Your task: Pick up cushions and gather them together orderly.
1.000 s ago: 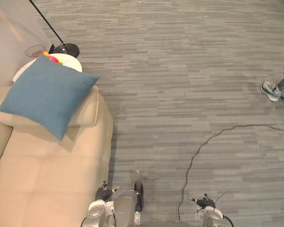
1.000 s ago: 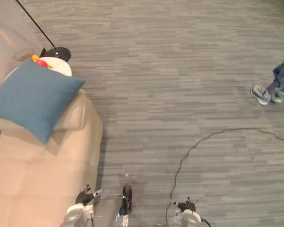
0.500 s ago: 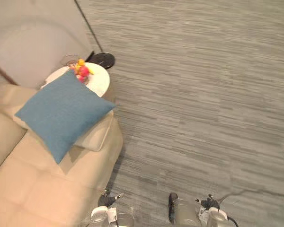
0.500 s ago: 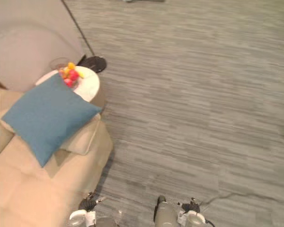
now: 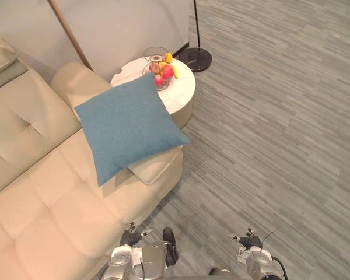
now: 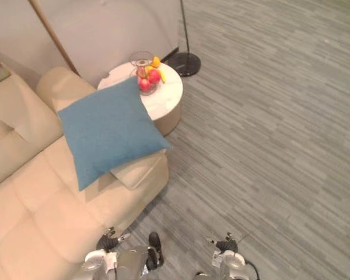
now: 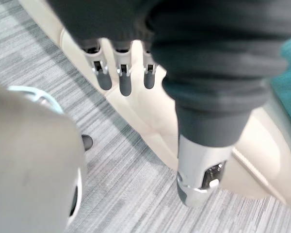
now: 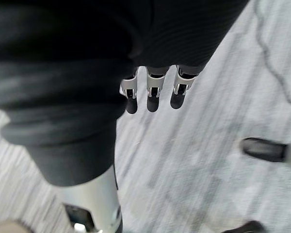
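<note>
One square teal fabric cushion [image 5: 128, 125] on cream leather sofa [image 5: 41, 192]; left hand [image 7: 121, 80], right hand [image 8: 153, 94] slack, empty: step closer, grip opposite edges

One blue cushion [image 5: 128, 125], one sofa [image 5: 46, 204], one round white table [image 5: 184, 88], one wire fruit basket [image 5: 157, 63].

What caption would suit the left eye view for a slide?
Blue cushion resting on the cream sofa beside a round white table holding a fruit basket.

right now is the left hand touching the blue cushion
Apart. The left eye view shows the left hand low by the sofa's front edge, with bare seat between it and the blue cushion.
</note>
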You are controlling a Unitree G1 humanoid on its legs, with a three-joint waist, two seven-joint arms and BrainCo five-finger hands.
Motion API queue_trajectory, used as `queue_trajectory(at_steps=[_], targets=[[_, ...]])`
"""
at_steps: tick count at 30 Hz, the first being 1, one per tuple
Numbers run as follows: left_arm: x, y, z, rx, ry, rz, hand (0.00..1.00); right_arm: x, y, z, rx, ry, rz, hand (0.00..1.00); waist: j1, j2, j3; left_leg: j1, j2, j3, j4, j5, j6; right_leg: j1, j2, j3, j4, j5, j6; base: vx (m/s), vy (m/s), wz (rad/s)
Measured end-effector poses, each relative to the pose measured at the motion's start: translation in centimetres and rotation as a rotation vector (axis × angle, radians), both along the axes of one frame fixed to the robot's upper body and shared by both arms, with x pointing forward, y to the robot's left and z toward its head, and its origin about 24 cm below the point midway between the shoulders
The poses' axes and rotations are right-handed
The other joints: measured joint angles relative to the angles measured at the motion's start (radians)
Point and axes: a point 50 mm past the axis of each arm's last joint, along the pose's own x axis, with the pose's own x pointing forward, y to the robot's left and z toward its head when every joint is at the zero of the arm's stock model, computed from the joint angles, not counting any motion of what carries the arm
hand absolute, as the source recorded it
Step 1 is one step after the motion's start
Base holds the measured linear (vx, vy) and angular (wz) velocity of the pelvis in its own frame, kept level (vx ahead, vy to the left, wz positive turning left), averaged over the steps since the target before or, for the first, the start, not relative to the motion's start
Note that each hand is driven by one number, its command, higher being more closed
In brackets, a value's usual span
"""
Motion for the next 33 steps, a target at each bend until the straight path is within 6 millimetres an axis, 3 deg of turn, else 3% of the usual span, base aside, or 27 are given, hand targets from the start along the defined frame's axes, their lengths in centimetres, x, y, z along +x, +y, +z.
queue_trajectory(at_steps=[1, 2, 3, 5, 7, 9, 10, 12, 13, 14, 16, 18, 20, 23, 28, 33], targets=[[-0.1, 0.0, 0.0, 0.0, 0.002, 0.0, 0.0, -0.1, -0.1, 0.0, -0.001, 0.0, 0.0, 0.0, -0.002, 0.0, -0.001, 0.012, -0.003, -0.011, -0.001, -0.014, -0.005, -0.023, -0.015, 0.006, 0.081, 0.0, 0.002, 0.35, 0.132, 0.66], [-0.1, 0.3, 0.0, 0.009, 0.008, -0.006, 0.0, -0.5, 0.0, -0.2, 0.0, 0.011, 0.004, 0.0, -0.012, -0.015, -0.003, 0.047, -0.024, -0.057, -0.004, -0.038, -0.007, -0.114, -0.066, 0.052, 0.335, 0.008, 0.036, 0.23, 0.042, 0.85], [-0.3, 0.4, -0.1, 0.013, 0.016, -0.009, 0.0, -0.6, 0.2, -0.3, 0.002, 0.017, 0.019, 0.0, -0.017, -0.027, -0.006, 0.074, -0.034, -0.088, -0.006, -0.049, -0.006, -0.167, -0.071, 0.097, 0.463, -0.021, 0.038, 0.29, 0.039, 0.98], [-0.9, 0.9, -0.3, 0.025, 0.034, -0.006, 0.0, -1.2, 0.3, -0.5, 0.006, 0.034, 0.03, 0.0, -0.019, -0.027, -0.008, 0.138, -0.043, -0.125, -0.033, -0.055, -0.009, -0.214, -0.071, 0.108, 0.502, -0.068, 0.016, 0.28, -0.01, 0.76], [-1.2, 1.2, -0.3, 0.035, 0.04, -0.004, 0.0, -1.4, 0.4, -0.6, 0.008, 0.036, 0.032, 0.0, -0.021, -0.033, -0.014, 0.182, -0.048, -0.172, -0.061, -0.055, -0.009, -0.265, -0.047, 0.117, 0.415, -0.097, -0.009, 0.28, -0.045, 0.8], [-0.4, 0.8, 0.0, 0.026, 0.015, -0.008, 0.0, -1.4, 0.3, -0.6, 0.009, 0.035, 0.026, 0.0, -0.044, -0.03, -0.014, 0.187, -0.043, -0.276, -0.07, -0.058, -0.018, -0.338, 0.058, 0.265, 0.21, -0.093, -0.023, 0.24, -0.161, 1.2], [-0.3, 0.7, 0.0, 0.024, 0.012, -0.01, 0.0, -1.5, 0.3, -0.6, 0.01, 0.038, 0.024, 0.0, -0.045, -0.03, -0.015, 0.189, -0.041, -0.289, -0.073, -0.059, -0.022, -0.346, 0.071, 0.297, 0.173, -0.082, -0.029, 0.22, -0.228, 1.11], [-0.2, 0.2, 0.0, 0.015, 0.01, -0.014, 0.0, -2.1, 0.5, -0.8, 0.016, 0.051, 0.018, 0.0, -0.046, -0.036, -0.018, 0.185, -0.047, -0.351, -0.068, -0.07, -0.052, -0.349, 0.116, 0.402, 0.021, -0.016, -0.033, 0.16, -0.234, 0.94], [-0.3, 0.2, -0.1, 0.014, 0.012, -0.015, 0.0, -3.1, 0.7, -1.2, 0.025, 0.075, 0.009, 0.0, -0.045, -0.058, -0.029, 0.18, -0.068, -0.401, -0.047, -0.091, -0.081, -0.341, 0.114, 0.442, -0.022, 0.078, -0.059, 0.2, -0.329, 1.26], [-0.4, -0.2, -0.1, 0.005, 0.012, -0.01, 0.0, -3.9, 0.7, -1.4, 0.04, 0.083, -0.031, 0.0, -0.046, -0.036, -0.041, 0.179, -0.052, -0.447, -0.033, -0.104, -0.097, -0.325, 0.114, 0.387, 0.0, 0.07, -0.085, 0.21, -0.323, 1.21], [-0.4, -0.9, -0.2, -0.016, 0.009, -0.002, 0.0, -3.8, 0.4, -1.2, 0.039, 0.071, -0.057, 0.0, -0.043, -0.013, -0.055, 0.152, -0.022, -0.461, -0.016, -0.114, -0.115, -0.324, 0.122, 0.331, -0.005, 0.057, -0.096, 0.2, -0.246, 0.86], [-0.2, -2.1, -0.2, -0.05, -0.001, 0.003, 0.0, -3.5, 0.3, -0.9, 0.049, 0.037, -0.093, 0.0, -0.048, 0.019, -0.053, 0.119, 0.034, -0.371, 0.031, -0.108, -0.135, -0.283, 0.127, 0.231, -0.023, 0.045, -0.115, 0.18, -0.216, 1.15], [-0.1, -2.4, -0.1, -0.057, -0.008, -0.002, 0.0, -2.8, 0.5, -0.7, 0.056, 0.006, -0.095, 0.0, -0.041, 0.015, -0.05, 0.117, 0.062, -0.306, 0.029, -0.094, -0.158, -0.245, 0.13, 0.181, -0.05, 0.044, -0.117, 0.09, -0.142, 0.79], [0.0, -2.7, -0.1, -0.054, -0.008, -0.04, 0.0, -2.4, -0.1, -0.4, 0.039, -0.018, -0.105, 0.0, -0.042, 0.01, -0.046, 0.115, 0.081, -0.213, 0.002, -0.08, -0.146, -0.196, 0.115, 0.113, -0.102, 0.049, -0.121, 0.01, -0.04, 0.69], [-0.3, -1.1, -0.2, -0.001, 0.015, -0.058, 0.0, -2.5, 0.2, -0.4, 0.046, -0.014, -0.105, 0.0, -0.039, -0.014, -0.055, 0.119, 0.039, -0.233, -0.098, -0.007, -0.138, -0.175, 0.113, 0.102, -0.206, 0.105, -0.107, 0.01, 0.024, 0.23], [-1.1, -0.8, -0.6, 0.016, 0.05, -0.077, 0.0, -2.5, -0.1, -0.4, 0.038, -0.014, -0.107, 0.0, -0.043, 0.001, -0.052, 0.155, 0.018, -0.234, -0.191, 0.054, -0.135, -0.15, 0.112, 0.098, -0.266, 0.145, -0.108, -0.02, -0.003, 0.03]])
